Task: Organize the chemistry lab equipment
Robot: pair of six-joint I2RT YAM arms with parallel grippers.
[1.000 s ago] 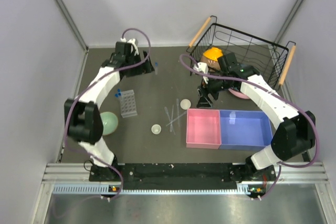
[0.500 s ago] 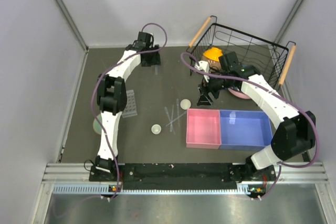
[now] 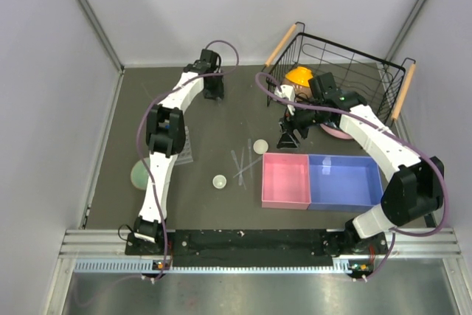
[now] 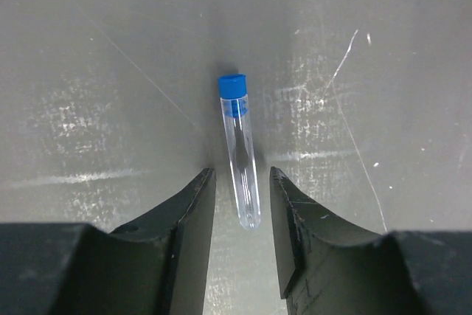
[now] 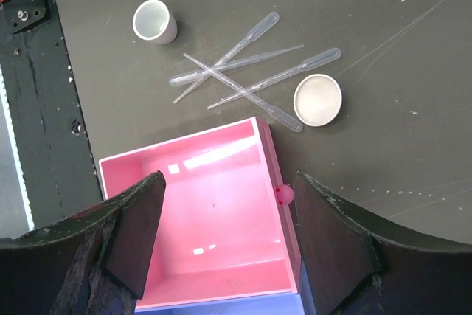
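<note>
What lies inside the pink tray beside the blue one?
From above, the pink tray shows only its bare floor; no equipment lies in it. In the right wrist view the right gripper's fingers cover part of the tray, yet the top view shows that bare too.

Clear glossy tube (image 4: 243, 167), blue plastic cap (image 4: 232, 85), scuffed matt table (image 4: 96, 108), glossy pink plastic tray (image 5: 214, 212)

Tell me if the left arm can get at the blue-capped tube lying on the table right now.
Probably yes. The left gripper is right at the tube, whose bottom end already lies between its parted jaws, not visibly touching either. Nothing in the wrist view stands in the way.
</note>
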